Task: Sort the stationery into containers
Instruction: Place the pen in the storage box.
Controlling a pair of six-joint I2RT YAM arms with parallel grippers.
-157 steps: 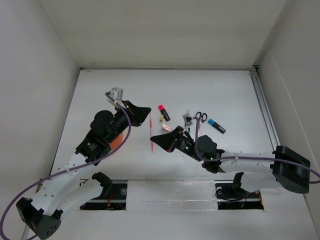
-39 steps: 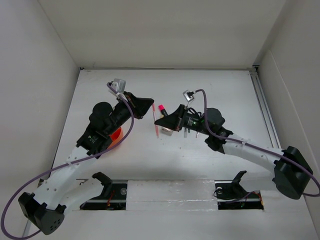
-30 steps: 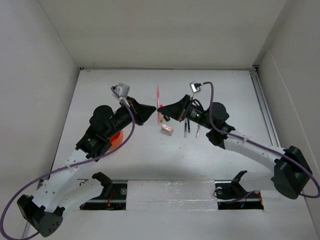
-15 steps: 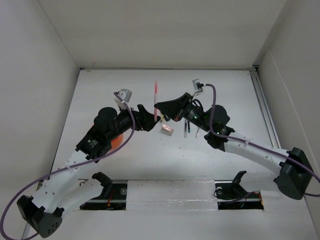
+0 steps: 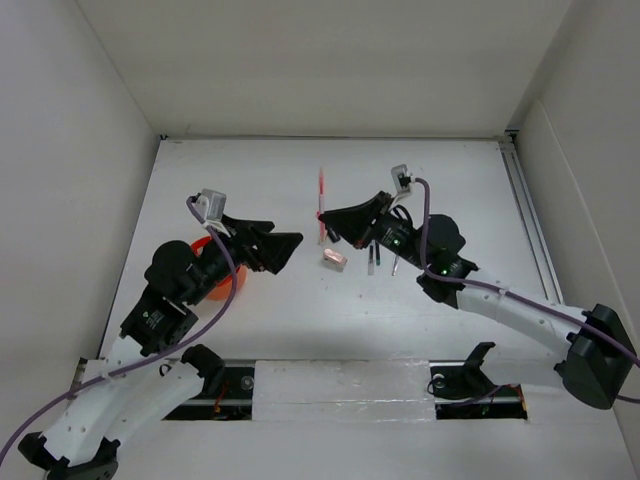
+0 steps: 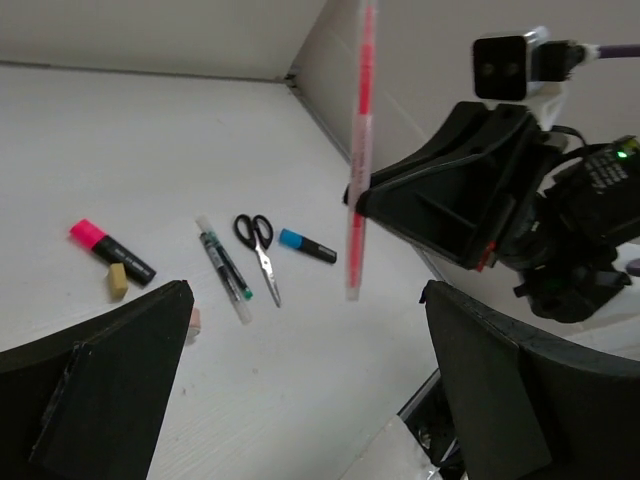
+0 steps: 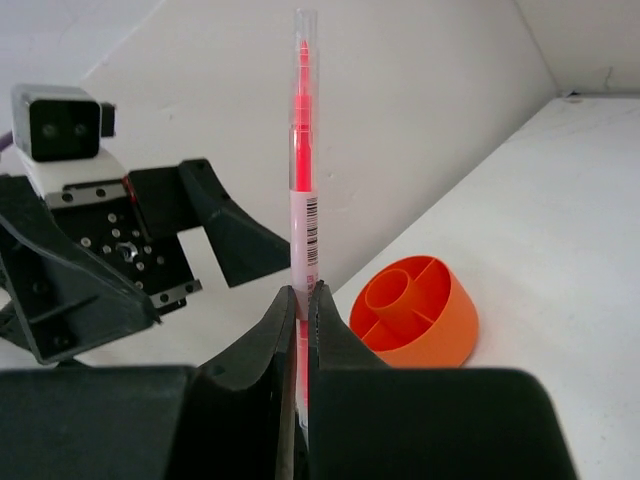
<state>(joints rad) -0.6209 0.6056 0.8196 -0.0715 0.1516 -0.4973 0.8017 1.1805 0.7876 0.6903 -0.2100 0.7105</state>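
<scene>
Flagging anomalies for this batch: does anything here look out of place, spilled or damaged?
Nothing is spilled or damaged. One oddity: the thin pink pen stands upright in mid-air, pinched near its lower end by the right pincer. It is not over the orange cup, which sits upright on the table. The left pincer is open and holds nothing.

- One printed mark shows: a small black barcode strip (image 7: 311, 245) on the pale barrel of the thin pink pen (image 7: 302, 190). It runs lengthwise, at 12 o'clock from where my right gripper (image 7: 302, 300) pinches the pen.
- The bars are plain, but any digits beside them are too small to read.
- I can read no words, brands or numbers anywhere else.
</scene>
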